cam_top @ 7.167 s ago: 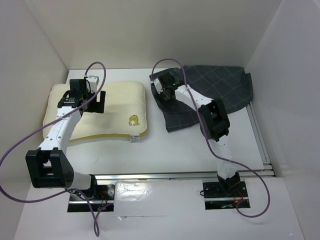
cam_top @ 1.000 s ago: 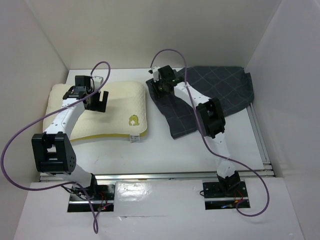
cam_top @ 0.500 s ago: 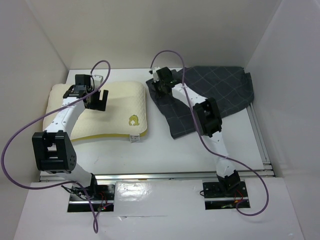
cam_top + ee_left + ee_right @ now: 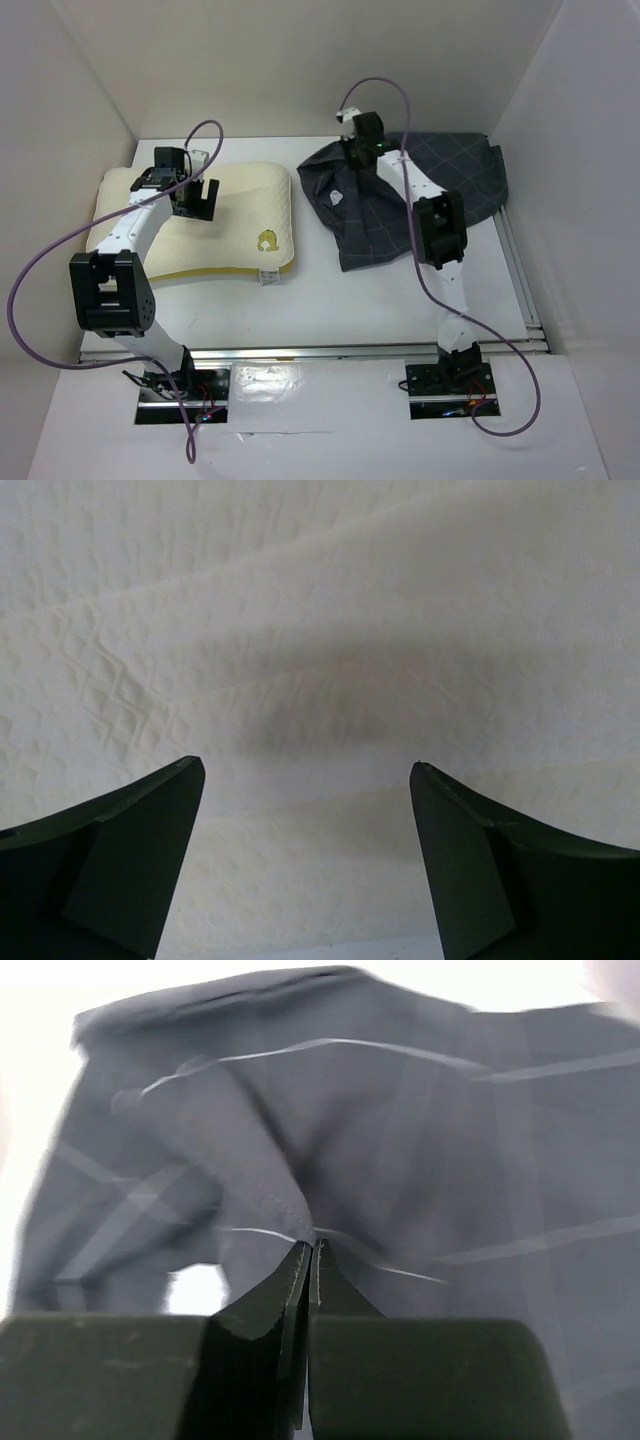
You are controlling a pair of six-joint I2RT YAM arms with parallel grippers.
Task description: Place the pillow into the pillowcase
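Pillow (image 4: 245, 205) outside pillowcase (image 4: 365, 225), apart

Counted one pillow (image 4: 240, 200) at the left and one pillowcase (image 4: 460, 175) at the far right, both on one table (image 4: 300, 310). On the pillow, counted one yellow emblem (image 4: 267, 240) and one white tag (image 4: 267, 276) at the near edge. Counted two arms, the left arm (image 4: 125, 235) and the right arm (image 4: 440, 240), with one gripper apiece: left gripper (image 4: 305, 770), right gripper (image 4: 308, 1245). Counted two fingers (image 4: 120, 860) on each. Counted two purple cables: left cable (image 4: 205, 124), right cable (image 4: 380, 83).
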